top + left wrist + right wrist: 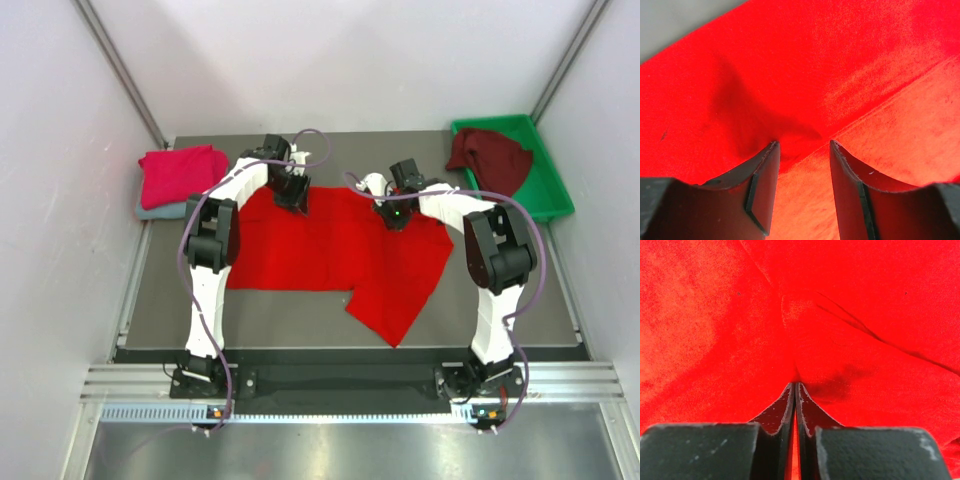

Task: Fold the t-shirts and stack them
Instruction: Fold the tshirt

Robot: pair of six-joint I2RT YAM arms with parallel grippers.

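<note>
The right gripper (795, 386) is clenched, its two fingers pressed together on a pinch of the red shirt (715, 315). Creases in the cloth run out from the tips, and a dark shadow lies just right of them. The left gripper (802, 146) is released: its jaws stand apart with the tips down on the same shirt, red cloth showing in the gap between them. A seam runs slantwise from that gap toward the upper right, and a dark pucker sits by the left fingertip.

From above, both grippers sit at the far edge of the red shirt, the left one near its far left corner and the right one further along to the right. The shirt lies spread over the middle of the dark table (290, 315), between the two arms. Its near right part juts toward the near edge as a slanted flap.

At the far left corner a folded pink shirt (182, 172) rests on a grey-blue shirt (150, 211). At the far right, a maroon shirt (490, 155) lies crumpled in a green tray (553, 195), one end hanging over the tray's left rim.
</note>
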